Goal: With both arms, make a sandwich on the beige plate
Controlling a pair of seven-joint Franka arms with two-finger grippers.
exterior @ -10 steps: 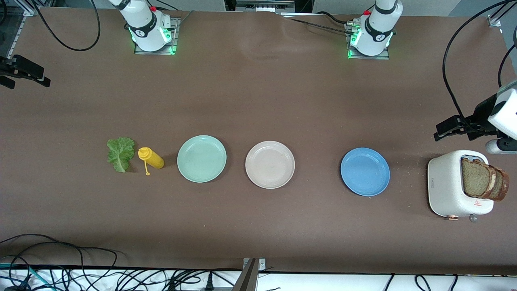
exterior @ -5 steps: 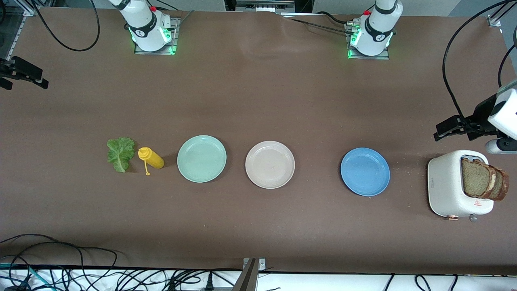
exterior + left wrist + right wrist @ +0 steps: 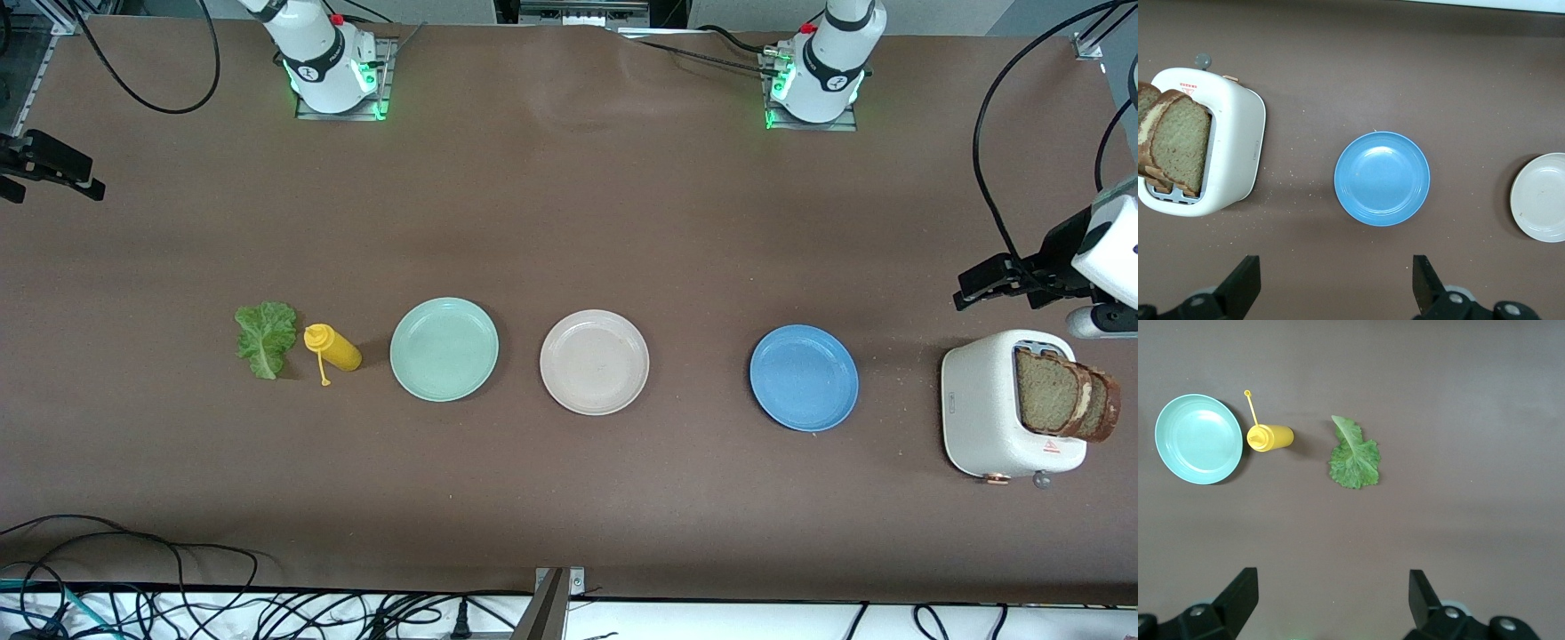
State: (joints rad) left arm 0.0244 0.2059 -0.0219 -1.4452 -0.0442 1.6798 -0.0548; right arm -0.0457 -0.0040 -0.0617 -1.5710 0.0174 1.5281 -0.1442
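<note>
The beige plate (image 3: 594, 362) sits empty at mid-table; it also shows in the left wrist view (image 3: 1541, 197). Two brown-crusted bread slices (image 3: 1062, 394) stand in a white toaster (image 3: 982, 413) at the left arm's end, and show in the left wrist view (image 3: 1178, 143). A green lettuce leaf (image 3: 265, 338) lies flat toward the right arm's end (image 3: 1353, 453). No assembled sandwich shows. My left gripper (image 3: 962, 292) (image 3: 1336, 287) is open and empty, up over bare table by the toaster. My right gripper (image 3: 89, 176) (image 3: 1333, 603) is open and empty, up over the right arm's end of the table.
A mint-green plate (image 3: 444, 348) and a yellow squeeze bottle (image 3: 333, 348) on its side lie between the lettuce and the beige plate. A blue plate (image 3: 804, 377) sits between the beige plate and the toaster. Cables hang along the table's near edge.
My right gripper has barely moved. My left gripper has barely shifted. Nothing on the table has moved.
</note>
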